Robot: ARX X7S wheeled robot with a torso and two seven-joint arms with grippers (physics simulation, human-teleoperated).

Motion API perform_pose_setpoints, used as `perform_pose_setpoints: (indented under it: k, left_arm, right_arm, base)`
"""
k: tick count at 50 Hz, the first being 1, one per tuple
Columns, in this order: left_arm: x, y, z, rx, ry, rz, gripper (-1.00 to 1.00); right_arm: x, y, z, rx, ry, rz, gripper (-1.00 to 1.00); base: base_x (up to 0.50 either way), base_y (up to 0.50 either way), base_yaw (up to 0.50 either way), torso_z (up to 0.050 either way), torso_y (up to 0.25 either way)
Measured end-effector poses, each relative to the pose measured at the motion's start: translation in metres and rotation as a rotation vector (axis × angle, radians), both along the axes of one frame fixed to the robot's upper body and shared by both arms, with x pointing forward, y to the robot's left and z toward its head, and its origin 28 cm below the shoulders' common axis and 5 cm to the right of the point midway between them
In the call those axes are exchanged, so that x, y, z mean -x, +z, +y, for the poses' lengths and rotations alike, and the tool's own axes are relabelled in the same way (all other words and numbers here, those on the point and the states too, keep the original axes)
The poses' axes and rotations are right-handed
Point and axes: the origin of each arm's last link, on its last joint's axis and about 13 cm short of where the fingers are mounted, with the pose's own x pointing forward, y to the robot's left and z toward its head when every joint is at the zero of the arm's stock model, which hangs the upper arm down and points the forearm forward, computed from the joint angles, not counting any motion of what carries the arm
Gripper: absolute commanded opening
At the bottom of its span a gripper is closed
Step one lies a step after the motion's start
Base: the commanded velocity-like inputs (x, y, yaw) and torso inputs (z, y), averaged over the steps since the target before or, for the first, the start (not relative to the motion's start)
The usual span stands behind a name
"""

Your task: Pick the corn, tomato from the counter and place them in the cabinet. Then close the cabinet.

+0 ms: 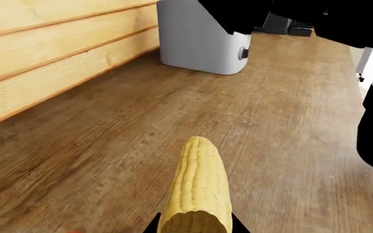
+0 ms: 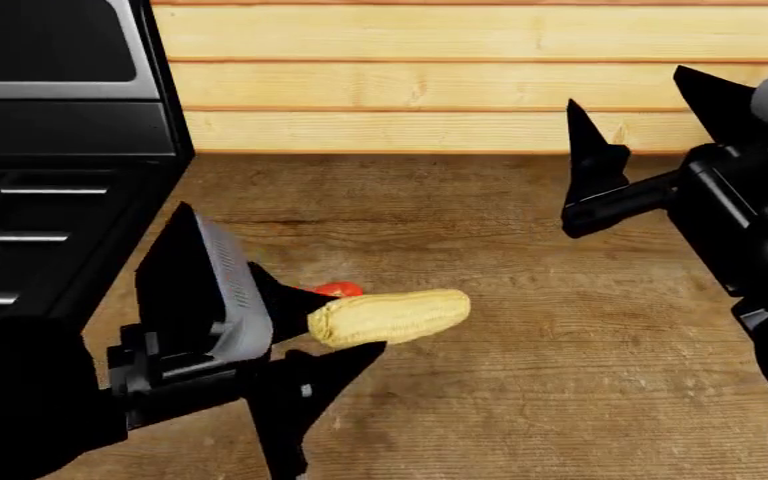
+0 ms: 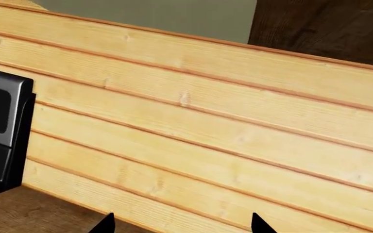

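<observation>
Holding a pale yellow, husk-free corn cob point(image 2: 391, 317) by one end in the left gripper point(image 2: 307, 335), dark fingers pinched on the blunt end, rounded tip sticking out free over the broad brown wooden counter point(image 2: 518, 380). In the left wrist view, same cob point(image 1: 196, 191) running straight out from between the fingertips, only its base caught. Off the wood or just brushing it: cannot tell from these views.

Small bright-red tomato point(image 2: 337, 290) mostly hidden behind the cob and the left fingers, resting on the counter just beside them, a red sliver showing. Right gripper point(image 2: 651, 125) raised well apart at the far side, pointed fingers spread wide with nothing between them, facing the pale wooden plank wall point(image 3: 206, 126). No cabinet door clearly in view; only a dark brown panel point(image 3: 322, 29) above the planks in the right wrist view, perhaps part of it.

Judged stage: corn grasped, tomato not yet picked, cabinet still ahead.

Risks from here:
- Grip set near the very end, so most of the weight hanging beyond the fingers; likely to pivot or slide out on a quick swing.
- Tomato close by the left fingers; easily nudged and set rolling toward the black stove point(image 2: 37, 150).
- White rounded appliance point(image 1: 203, 36) standing on the counter against the wall; a possible snag on a wide sweep.
</observation>
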Motion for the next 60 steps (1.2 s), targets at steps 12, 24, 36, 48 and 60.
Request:
perform_pose_setpoints:
  k: [12,24,36,48,60]
  left_arm:
    - [0.009,0.022,0.007,0.106,0.029,-0.089,-1.00]
    - [0.015,0.049,0.014,0.274,0.101,-0.209,-1.00]
    - [0.020,0.074,0.017,0.424,0.165,-0.322,-1.00]
    - [0.029,0.097,0.017,0.520,0.181,-0.419,-1.00]
    - [0.039,0.117,0.017,0.559,0.154,-0.478,-1.00]
  right_arm:
    - [0.001,0.000,-0.001,-0.006,-0.009,-0.004,1.00]
    - [0.001,-0.001,-0.001,-0.011,-0.011,-0.005,1.00]
    - [-0.001,-0.003,0.000,-0.015,-0.010,-0.003,1.00]
    - [-0.001,-0.004,0.001,-0.022,-0.007,0.000,1.00]
    - [-0.002,-0.005,0.002,-0.024,-0.005,0.001,1.00]
  base:
    - [0.00,0.00,0.00,0.000,0.000]
    - [0.00,0.00,0.00,0.000,0.000]
    - [0.00,0.00,0.00,0.000,0.000]
    - [0.00,0.00,0.00,0.000,0.000]
    - [0.00,0.00,0.00,0.000,0.000]
